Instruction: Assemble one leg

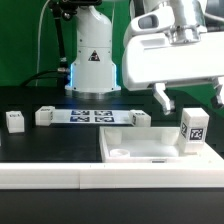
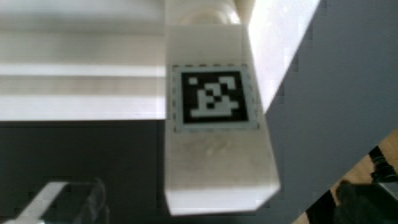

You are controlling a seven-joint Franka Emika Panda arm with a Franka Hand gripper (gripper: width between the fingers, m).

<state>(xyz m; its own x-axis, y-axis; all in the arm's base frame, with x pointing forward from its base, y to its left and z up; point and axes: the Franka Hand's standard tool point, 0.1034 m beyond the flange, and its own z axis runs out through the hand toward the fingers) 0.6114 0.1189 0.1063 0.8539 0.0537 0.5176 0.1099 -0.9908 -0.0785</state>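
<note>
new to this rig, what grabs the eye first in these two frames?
The big white gripper fills the exterior view's upper right, jaws open, hanging over the leg, which stands upright, tag toward the camera, at the exterior view's right end of the flat white panel. The wrist view is mostly that tagged leg, close up. Behind, the marker board lies flat before the robot base.

The leg (image 1: 193, 128) stands upright on the flat panel (image 1: 140, 152), at the exterior view's right.
The gripper (image 1: 190, 97) hangs just above it. Behind the panel lies the marker board (image 1: 90, 115), with the arm's base (image 1: 92, 55) behind that; a long bar (image 1: 50, 177) lies in front of the panel.
</note>
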